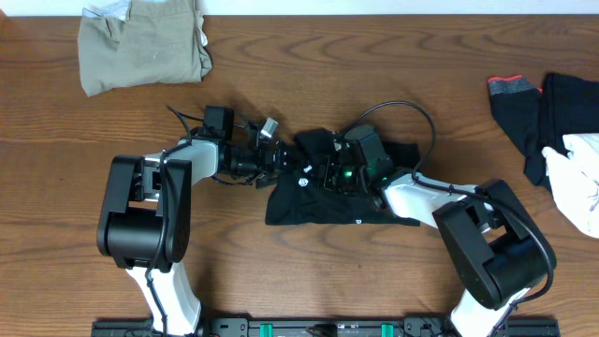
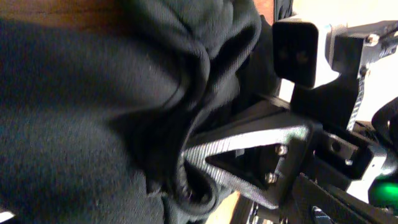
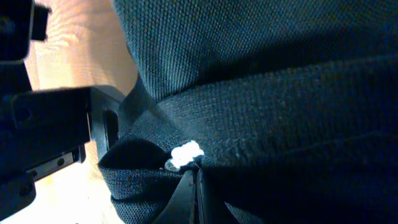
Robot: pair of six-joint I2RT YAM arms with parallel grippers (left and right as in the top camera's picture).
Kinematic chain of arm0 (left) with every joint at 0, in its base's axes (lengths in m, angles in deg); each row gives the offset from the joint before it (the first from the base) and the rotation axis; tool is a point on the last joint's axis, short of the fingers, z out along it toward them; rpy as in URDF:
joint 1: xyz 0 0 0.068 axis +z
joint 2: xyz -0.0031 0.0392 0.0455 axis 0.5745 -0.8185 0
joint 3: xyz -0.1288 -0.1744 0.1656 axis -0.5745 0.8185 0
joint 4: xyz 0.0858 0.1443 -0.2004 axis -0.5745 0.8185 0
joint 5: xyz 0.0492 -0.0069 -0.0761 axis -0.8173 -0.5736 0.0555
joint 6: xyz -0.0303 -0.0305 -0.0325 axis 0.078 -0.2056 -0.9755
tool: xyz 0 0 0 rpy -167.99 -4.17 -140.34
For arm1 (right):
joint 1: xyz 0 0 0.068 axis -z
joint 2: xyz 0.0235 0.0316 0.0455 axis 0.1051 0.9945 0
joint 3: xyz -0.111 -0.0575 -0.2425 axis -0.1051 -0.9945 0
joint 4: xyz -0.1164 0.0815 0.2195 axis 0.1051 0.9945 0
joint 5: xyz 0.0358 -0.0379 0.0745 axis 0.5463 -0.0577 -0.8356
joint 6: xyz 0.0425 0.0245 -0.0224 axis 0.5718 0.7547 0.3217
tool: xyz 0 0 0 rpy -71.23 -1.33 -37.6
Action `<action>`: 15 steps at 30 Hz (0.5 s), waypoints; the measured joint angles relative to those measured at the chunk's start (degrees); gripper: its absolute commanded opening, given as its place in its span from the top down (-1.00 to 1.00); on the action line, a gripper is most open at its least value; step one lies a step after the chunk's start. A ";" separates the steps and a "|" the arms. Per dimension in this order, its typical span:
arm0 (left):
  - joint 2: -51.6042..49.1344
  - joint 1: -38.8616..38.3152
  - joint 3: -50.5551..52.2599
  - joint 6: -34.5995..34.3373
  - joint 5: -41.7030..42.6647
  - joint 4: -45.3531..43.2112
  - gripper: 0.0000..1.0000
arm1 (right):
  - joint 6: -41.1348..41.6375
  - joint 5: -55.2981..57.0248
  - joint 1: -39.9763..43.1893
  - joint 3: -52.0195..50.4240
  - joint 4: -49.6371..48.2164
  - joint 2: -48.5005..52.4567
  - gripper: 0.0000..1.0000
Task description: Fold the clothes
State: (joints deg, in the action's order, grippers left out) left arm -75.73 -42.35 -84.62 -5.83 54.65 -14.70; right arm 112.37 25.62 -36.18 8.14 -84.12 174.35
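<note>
Arm bases sit at near table (image 1: 374, 56) edge, both arms reach in toward centre.

R gripper (image 1: 329, 175): jaws pressed together, pinching a fold of the black garment (image 1: 318, 206). R wrist cam: fabric fills the view, knit weave visible, fold bunched right at the fingertips. A small white bit of print sits just above the pinch.

L gripper (image 1: 271, 159): jaws spread, at the garment's L edge, facing R gripper. Can't see it holding anything. L wrist cam: mostly black cloth, thick rolled hem curling round a triangular R finger (image 2: 249, 158). R arm's cam housing is behind it, upper right. L's own fingers can't be made out in that view.

Black garment: centre of table, between the 2 grippers. Lower part lies flat-ish, near edge roughly straight; upper part is crumpled and lifted around R gripper. Round white logo (image 1: 304, 182) faces up near its L side, just beside both grippers. A small white mark sits on the near edge.

Far R: pile of black cloth w/ red-orange trim (image 1: 513, 89) and white garment (image 1: 580, 183) overlapping, partly out of view, well apart from the arms.

Far L corner: khaki garment (image 1: 140, 47), loosely folded, with a bit of white cloth at its R edge. Well apart from the rest.
</note>
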 measured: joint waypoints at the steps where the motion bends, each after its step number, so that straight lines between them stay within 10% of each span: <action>1: 0.00 0.00 0.00 0.02 0.00 0.00 -0.96 | 0.04 -0.04 -0.15 0.02 0.09 0.00 0.97; 15: 0.00 0.00 0.00 0.02 0.00 0.00 -0.96 | -1.99 -0.20 1.51 8.35 18.97 -9.81 0.87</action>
State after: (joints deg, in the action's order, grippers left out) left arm -75.73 -42.35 -84.62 -5.80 54.65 -14.70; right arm 110.38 25.42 -34.68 16.49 -65.15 164.54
